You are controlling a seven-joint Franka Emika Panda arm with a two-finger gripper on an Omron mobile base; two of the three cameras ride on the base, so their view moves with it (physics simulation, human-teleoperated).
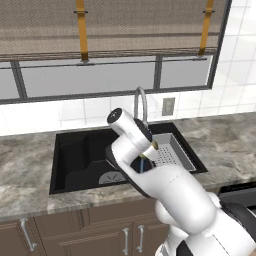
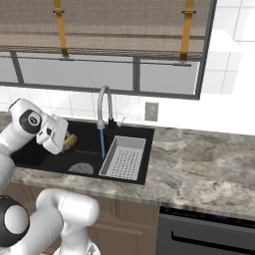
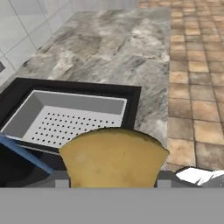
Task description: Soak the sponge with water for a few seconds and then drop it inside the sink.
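My gripper (image 2: 68,142) is shut on the yellow-orange sponge (image 2: 71,139) and holds it above the black sink (image 2: 45,152). The sponge is left of the thin blue water stream (image 2: 102,143) and apart from it. In the hand view the sponge (image 3: 113,157) sits between the grey fingertips (image 3: 61,180), and the water (image 3: 22,154) slants past on its left without touching it. From the left base view a bit of the sponge (image 1: 154,145) peeks out past the hand, close to the water (image 1: 141,165).
The curved silver faucet (image 2: 104,103) stands behind the basin. A grey perforated drainer tray (image 2: 124,157) fills the sink's right part, and a round grey drain (image 2: 80,168) lies in the left. Marble counter (image 2: 199,154) runs to the right, with an oven (image 2: 204,234) below.
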